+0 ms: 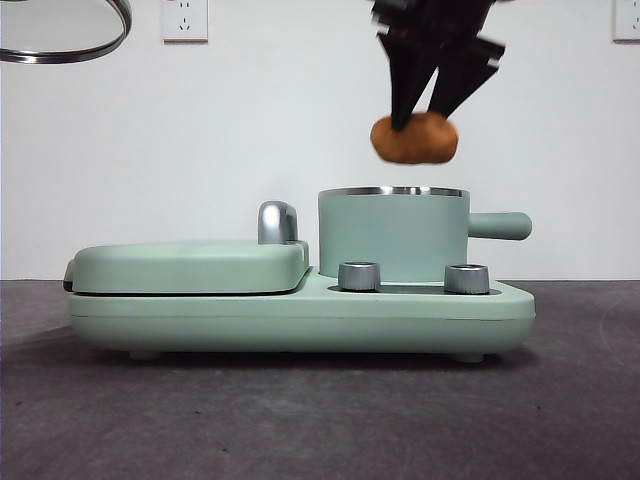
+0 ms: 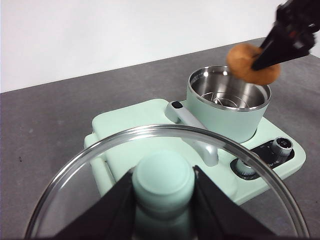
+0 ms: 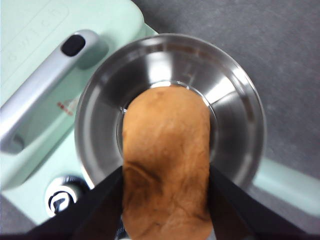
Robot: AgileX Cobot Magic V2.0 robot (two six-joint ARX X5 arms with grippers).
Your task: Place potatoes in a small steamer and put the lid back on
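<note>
Front view – potato: the orange-brown potato (image 1: pixel 414 139) hangs in the air above the open mouth of the small steamer (image 1: pixel 393 234), clear of its steel rim; long axis lies level, across the picture.
Front view – right gripper: the right gripper (image 1: pixel 432 112) comes down from the top edge, its two black jaws pinching the potato from above.
Front view – lid: only an arc of the lid (image 1: pixel 70 45) shows at the top left corner, well apart from the steamer.
Left wrist view – left gripper: the left gripper (image 2: pixel 164 195) has its jaws pressed on the mint-green knob (image 2: pixel 163 177) — the glass lid is held high over the griddle cover (image 2: pixel 131 131).
Left wrist view – steamer: a wire rack in the steel inside, which the front view hides.
Right wrist view – potato: seen from straight above, centred over the steamer bowl, its long axis running between the jaws toward the camera.
</note>
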